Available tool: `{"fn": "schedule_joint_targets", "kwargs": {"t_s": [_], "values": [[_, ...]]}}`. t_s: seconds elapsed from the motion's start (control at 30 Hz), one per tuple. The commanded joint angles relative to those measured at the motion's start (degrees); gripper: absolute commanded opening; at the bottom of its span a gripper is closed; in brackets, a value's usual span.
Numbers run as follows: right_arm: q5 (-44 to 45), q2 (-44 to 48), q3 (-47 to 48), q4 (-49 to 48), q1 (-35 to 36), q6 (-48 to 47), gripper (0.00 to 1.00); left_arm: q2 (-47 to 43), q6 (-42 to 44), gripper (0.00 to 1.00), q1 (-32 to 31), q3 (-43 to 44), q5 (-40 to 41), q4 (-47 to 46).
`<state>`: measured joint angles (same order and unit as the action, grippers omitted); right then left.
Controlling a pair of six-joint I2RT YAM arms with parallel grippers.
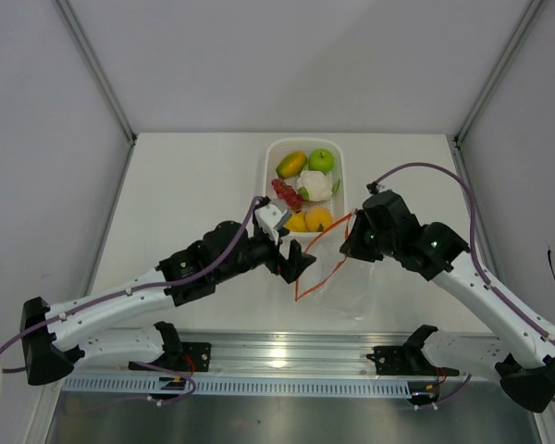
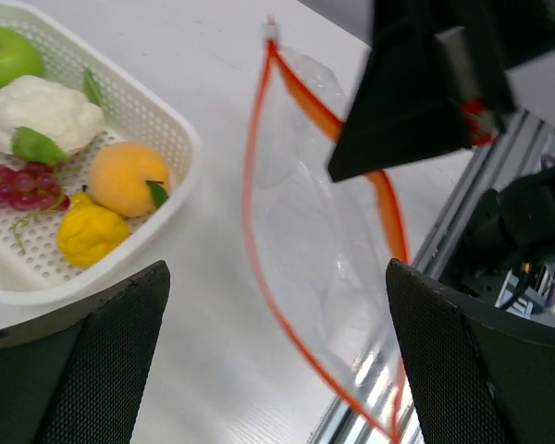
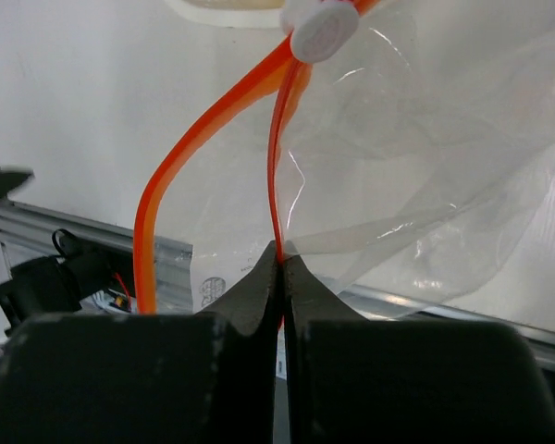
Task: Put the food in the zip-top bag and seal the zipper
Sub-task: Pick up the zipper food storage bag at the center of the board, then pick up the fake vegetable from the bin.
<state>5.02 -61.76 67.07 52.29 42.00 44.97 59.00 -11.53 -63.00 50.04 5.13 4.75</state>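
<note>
White table (image 1: 194, 185) between grey walls (image 1: 259, 55); right tool (image 3: 279, 265) pinches the zipper (image 3: 147, 259), left tool (image 2: 277, 361) gapes wide.

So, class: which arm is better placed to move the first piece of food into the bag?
Left. The left tool is open, empty and beside the basket of food. The right tool is shut on the orange strip of the bag, holding its mouth open.

- Bright, even, diffuse light; the white table (image 1: 194, 185) carries only faint, soft shadows.
- Glare streaks the zip-top bag (image 2: 305, 240) toward the table's near edge.
- The right gripper's fingers look soft and out of focus up close.
</note>
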Motion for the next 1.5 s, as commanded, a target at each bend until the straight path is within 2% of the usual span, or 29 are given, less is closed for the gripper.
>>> {"fn": "schedule_joint_targets", "kwargs": {"t_s": [0.0,0.23,0.47,0.6,0.73,0.8,0.87,1.0,1.17,1.27,1.47], "values": [[-0.54,3.3,2.54,0.35,-0.51,-9.1,0.0,0.31,-3.94,1.0,4.29,4.18,-4.33,3.33],[1.66,5.33,3.07,3.6,-3.67,-10.7,0.0,6.37,-5.69,1.0,5.78,10.5,-7.85,4.39],[13.7,2.61,8.07,8.35,-10.17,-11.21,0.0,13.22,-9.47,1.0,12.53,17.1,-10.65,2.63],[10.91,-0.02,9.83,6.07,-19.11,-16.13,0.0,20.15,-10.88,1.0,17.73,22.64,-16.27,2.63],[5.72,-3.45,11.24,4.22,-23.98,-19.56,0.0,29.31,-12.72,0.99,23.17,30.53,-21.81,5.0],[5.53,-4.68,11.77,3.44,-24.51,-20.71,0.0,34.22,-13.34,0.92,24.33,31.69,-23.05,4.13],[5.18,-6.35,12.12,3.08,-25.12,-21.24,0.0,37.13,-13.78,0.85,25.38,34.06,-22.53,3.86],[4.56,-8.47,11.86,1.76,-25.47,-21.94,0.0,43.99,-19.56,0.79,27.67,38.9,-21.56,5.26],[5.62,-7.85,10.45,-0.08,-26.52,-22.82,0.0,48.22,-27.39,0.87,28.2,41.36,-11.66,6.23],[5.44,-7.59,10.28,0.18,-27.75,-23.52,0.0,51.64,-31.69,0.91,28.46,45.83,-7.95,12.11],[4.3,-5.31,9.4,-0.52,-30.22,-24.75,0.0,55.51,-40.66,0.92,29.25,46.29,-7.76,11.16]]}}
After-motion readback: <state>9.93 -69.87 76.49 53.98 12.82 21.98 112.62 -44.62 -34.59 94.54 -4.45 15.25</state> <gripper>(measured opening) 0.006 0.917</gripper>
